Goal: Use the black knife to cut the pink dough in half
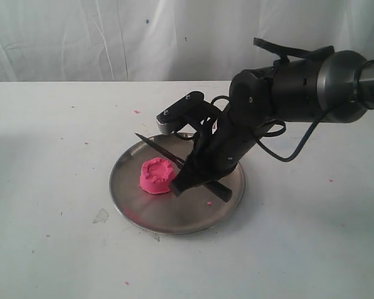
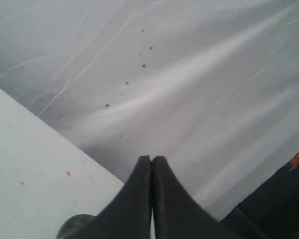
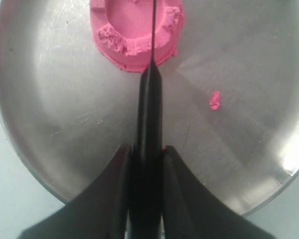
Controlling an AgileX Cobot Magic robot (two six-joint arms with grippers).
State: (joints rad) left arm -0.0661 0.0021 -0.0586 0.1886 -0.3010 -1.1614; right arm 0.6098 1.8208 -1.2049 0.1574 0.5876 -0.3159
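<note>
The pink dough [image 1: 156, 175] is one round mound with a dented, rough top, sitting on a round metal plate [image 1: 174, 219]. My right gripper [image 1: 193, 179] is shut on the handle of the black knife [image 1: 159, 148], low over the plate just right of the dough. The blade slants up and left, over the dough's far side. In the right wrist view the knife [image 3: 149, 114] shows edge-on between my fingers [image 3: 145, 152], and its thin blade lines up across the middle of the dough [image 3: 134, 35]. Whether it touches I cannot tell. My left gripper [image 2: 152, 159] is shut and empty, off by the white curtain.
Pink crumbs lie on the plate [image 3: 215, 99] and are scattered over the white table [image 1: 62, 124]. A small clear scrap [image 1: 101, 215] lies left of the plate. A white curtain [image 1: 112, 37] closes the back; the table's edge [image 2: 65, 134] shows in the left wrist view.
</note>
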